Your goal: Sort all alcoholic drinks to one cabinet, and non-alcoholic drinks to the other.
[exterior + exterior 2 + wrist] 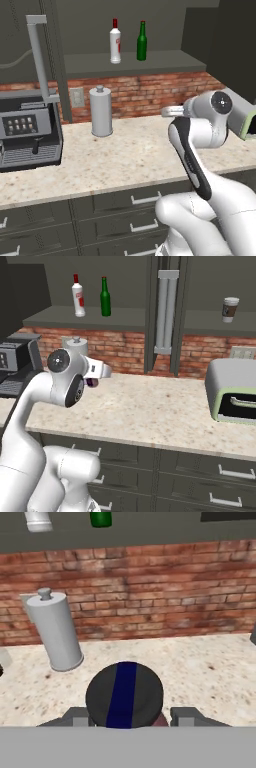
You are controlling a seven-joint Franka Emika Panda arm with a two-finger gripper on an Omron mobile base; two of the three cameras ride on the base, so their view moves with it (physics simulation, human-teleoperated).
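The gripper is closed on the tiny purple bottle, its dark cap seated between the fingers, held above the tabletop. The grey canister stands near by the brick wall. The white bottle and green bottle share one cabinet shelf; the coffee cup sits in the other. The hold looks shallow, so a fast swing up toward the cup's shelf could let the bottle slip, or clip the shelf edge.

Arm's bent at the elbow with the forearm reaching out level over the counter. The gripper is clamped on the purple bottle, a finger on each side.
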